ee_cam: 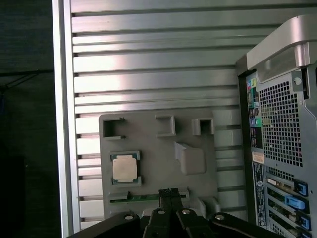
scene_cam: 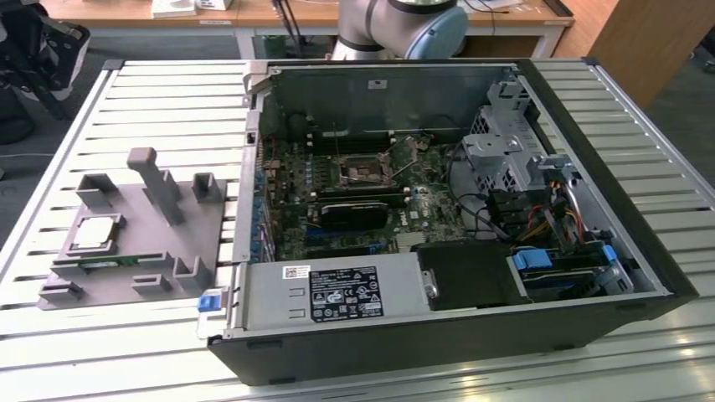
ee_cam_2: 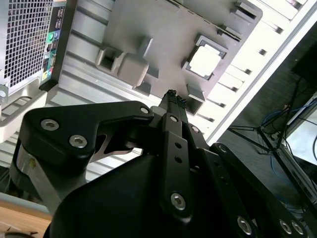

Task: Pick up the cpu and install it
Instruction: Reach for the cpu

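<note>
On the grey plastic fixture tray beside the open black computer case, you see the small square silver-topped cpu seated in its pocket. Your black gripper hangs over the tray, fingers pressed together, holding nothing.

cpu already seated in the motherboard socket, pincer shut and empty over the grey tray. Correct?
No. The cpu lies in the grey tray, not the socket, as the exterior view shows. The pincer is shut and empty over the tray.

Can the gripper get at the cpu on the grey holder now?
Probably yes. The cpu lies uncovered in its pocket on the grey holder, and the gripper hangs above the holder with nothing between them, though it looks shut.
</note>
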Robot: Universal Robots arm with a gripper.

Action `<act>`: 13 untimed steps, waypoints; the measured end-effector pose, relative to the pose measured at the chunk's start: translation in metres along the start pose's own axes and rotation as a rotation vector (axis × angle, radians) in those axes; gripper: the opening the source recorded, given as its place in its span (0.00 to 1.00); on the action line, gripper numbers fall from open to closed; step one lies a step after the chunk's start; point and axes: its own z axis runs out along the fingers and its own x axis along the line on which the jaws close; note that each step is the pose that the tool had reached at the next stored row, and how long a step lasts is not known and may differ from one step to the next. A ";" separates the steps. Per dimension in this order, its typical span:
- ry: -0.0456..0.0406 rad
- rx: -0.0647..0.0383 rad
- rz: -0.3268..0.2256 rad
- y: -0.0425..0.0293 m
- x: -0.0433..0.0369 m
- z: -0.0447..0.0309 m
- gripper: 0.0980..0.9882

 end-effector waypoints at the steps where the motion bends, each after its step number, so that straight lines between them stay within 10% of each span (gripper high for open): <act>1: 0.0000 0.000 0.000 -0.0001 0.0016 0.0000 0.01; 13: 0.0001 0.000 0.000 -0.0015 0.0204 -0.0003 0.01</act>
